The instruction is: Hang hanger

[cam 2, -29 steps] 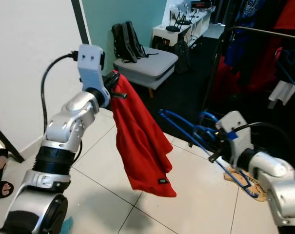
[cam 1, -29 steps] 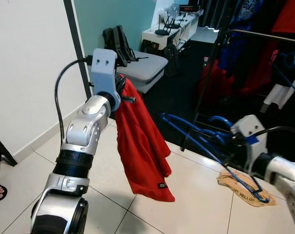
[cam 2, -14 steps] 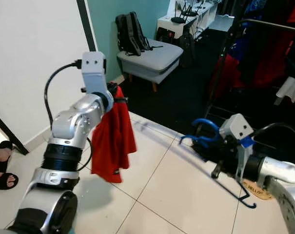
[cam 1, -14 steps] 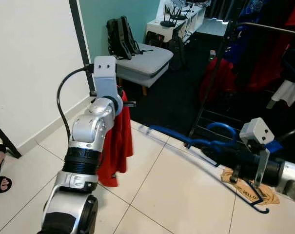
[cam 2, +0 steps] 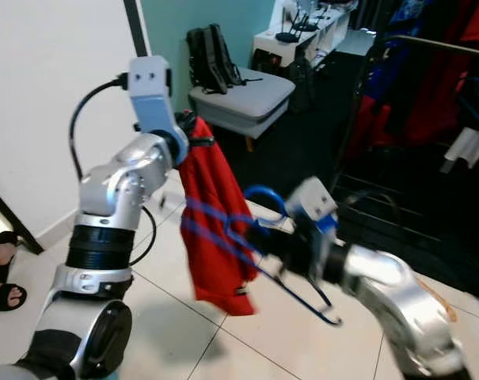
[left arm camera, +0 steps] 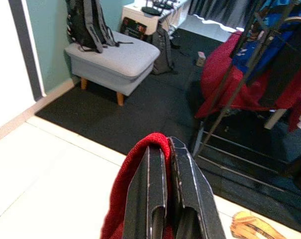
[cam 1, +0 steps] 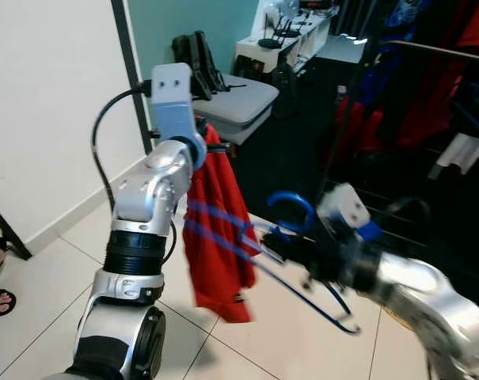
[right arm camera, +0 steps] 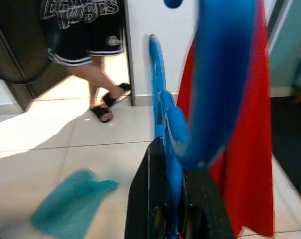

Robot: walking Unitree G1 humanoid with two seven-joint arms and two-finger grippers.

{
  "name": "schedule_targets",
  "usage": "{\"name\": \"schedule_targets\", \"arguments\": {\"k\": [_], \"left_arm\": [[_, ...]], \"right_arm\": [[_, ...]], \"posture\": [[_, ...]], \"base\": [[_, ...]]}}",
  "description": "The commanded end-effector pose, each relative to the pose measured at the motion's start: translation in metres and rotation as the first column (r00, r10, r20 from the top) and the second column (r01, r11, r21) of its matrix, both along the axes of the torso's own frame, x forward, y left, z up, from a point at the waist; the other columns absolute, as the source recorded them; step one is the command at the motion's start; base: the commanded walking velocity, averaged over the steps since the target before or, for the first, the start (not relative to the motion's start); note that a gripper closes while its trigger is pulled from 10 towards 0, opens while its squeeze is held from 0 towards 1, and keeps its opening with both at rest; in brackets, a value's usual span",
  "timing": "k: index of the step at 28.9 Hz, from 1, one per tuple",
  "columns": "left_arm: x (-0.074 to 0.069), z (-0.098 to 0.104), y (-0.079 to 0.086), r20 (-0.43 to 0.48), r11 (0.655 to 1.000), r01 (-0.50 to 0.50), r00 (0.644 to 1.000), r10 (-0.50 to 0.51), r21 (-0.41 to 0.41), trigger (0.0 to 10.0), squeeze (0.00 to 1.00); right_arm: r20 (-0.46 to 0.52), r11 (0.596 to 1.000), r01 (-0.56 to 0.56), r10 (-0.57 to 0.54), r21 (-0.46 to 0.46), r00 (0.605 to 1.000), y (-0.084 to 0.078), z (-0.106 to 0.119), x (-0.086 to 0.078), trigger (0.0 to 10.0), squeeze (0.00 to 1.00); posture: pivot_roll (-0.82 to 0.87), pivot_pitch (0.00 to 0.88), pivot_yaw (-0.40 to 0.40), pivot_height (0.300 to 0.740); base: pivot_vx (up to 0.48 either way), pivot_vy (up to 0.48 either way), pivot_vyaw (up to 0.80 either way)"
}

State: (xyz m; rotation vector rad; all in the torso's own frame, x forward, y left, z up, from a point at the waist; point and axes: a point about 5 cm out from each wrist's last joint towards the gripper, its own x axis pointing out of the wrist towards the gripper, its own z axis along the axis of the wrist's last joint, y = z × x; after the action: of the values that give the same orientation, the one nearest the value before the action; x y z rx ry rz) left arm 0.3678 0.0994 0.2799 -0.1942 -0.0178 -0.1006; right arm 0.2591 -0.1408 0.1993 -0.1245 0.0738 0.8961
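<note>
Blurred blue hanger [cam 1: 290,261] apparently overlaps the hanging red garment [cam 1: 217,229].

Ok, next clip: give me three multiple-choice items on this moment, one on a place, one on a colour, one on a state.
1. Where is the backpack?
A. on the grey footstool
B. on the tiled floor
C. hung on the clothes rail

2. What colour is the hanger in the right gripper?
A. white
B. blue
C. black

3. What is the left gripper doing?
A. standing open
B. shut on the hanger
C. shut on the red garment

Key: 1 A, the head views show it standing on the footstool; 2 B, the frame between the right fingers is blue; 3 C, the left wrist view shows the red cloth pinched between the closed fingers.
</note>
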Motion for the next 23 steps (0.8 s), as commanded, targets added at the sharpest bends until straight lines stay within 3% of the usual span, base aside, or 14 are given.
{"name": "schedule_targets", "arguments": {"k": [1, 2, 4, 6, 16, 19, 20, 23], "left_arm": [[-0.003, 0.012, 0.002, 0.033, 1.000, -0.027, 0.999, 0.027, -0.009, 10.0, 0.00], [-0.003, 0.012, 0.002, 0.033, 1.000, -0.027, 0.999, 0.027, -0.009, 10.0, 0.00], [-0.005, 0.012, 0.001, 0.026, 0.999, -0.038, 0.999, 0.038, 0.001, 10.0, 0.00], [-0.006, 0.012, 0.000, 0.025, 0.999, -0.040, 0.999, 0.040, 0.005, 10.0, 0.00], [-0.006, 0.011, -0.003, 0.025, 0.999, -0.044, 0.999, 0.044, 0.017, 10.0, 0.00], [-0.008, 0.014, -0.011, 0.027, 1.000, 0.004, 1.000, -0.004, -0.004, 10.0, 0.00], [-0.012, 0.017, -0.022, 0.033, 0.995, 0.090, 0.995, -0.089, -0.029, 10.0, 0.00], [-0.015, 0.019, -0.030, 0.039, 0.987, 0.152, 0.988, -0.150, -0.045, 10.0, 0.00]], "right_arm": [[0.011, 0.993, 0.117, -0.116, -0.023, 0.993, -0.005, -0.002, 0.010, 10.0, 0.00], [0.011, 0.993, 0.117, -0.116, -0.023, 0.993, -0.005, -0.002, 0.010, 10.0, 0.00], [0.047, 0.962, 0.270, -0.268, -0.037, 0.962, -0.023, 0.004, 0.020, 10.0, 0.00], [0.056, 0.947, 0.318, -0.315, -0.038, 0.947, -0.030, 0.007, 0.022, 10.0, 0.00], [0.093, 0.921, 0.389, -0.386, -0.016, 0.918, -0.045, 0.021, 0.024, 10.0, 0.00], [0.105, 0.911, 0.413, -0.410, -0.007, 0.906, -0.047, 0.025, 0.024, 10.0, 0.00], [0.104, 0.907, 0.420, -0.418, -0.002, 0.903, -0.046, 0.024, 0.025, 10.0, 0.00], [0.101, 0.906, 0.424, -0.422, 0.003, 0.901, -0.045, 0.024, 0.026, 10.0, 0.00]], "posture": [[-0.02, 0.031, 0.008, 0.740], [-0.02, 0.031, 0.008, 0.740], [-0.02, 0.030, 0.009, 0.740], [-0.03, 0.031, 0.011, 0.740], [-0.04, 0.029, 0.017, 0.740], [-0.04, 0.028, 0.017, 0.740], [-0.03, 0.026, 0.014, 0.740], [-0.03, 0.026, 0.014, 0.740]], "base": [[0.000, 0.000, 0.00], [0.000, 0.000, 0.00], [0.000, 0.000, 0.00], [0.000, 0.000, 0.00], [0.000, 0.000, 0.00], [0.000, 0.000, 0.00], [0.000, 0.000, 0.00], [0.000, 0.000, 0.00]]}}
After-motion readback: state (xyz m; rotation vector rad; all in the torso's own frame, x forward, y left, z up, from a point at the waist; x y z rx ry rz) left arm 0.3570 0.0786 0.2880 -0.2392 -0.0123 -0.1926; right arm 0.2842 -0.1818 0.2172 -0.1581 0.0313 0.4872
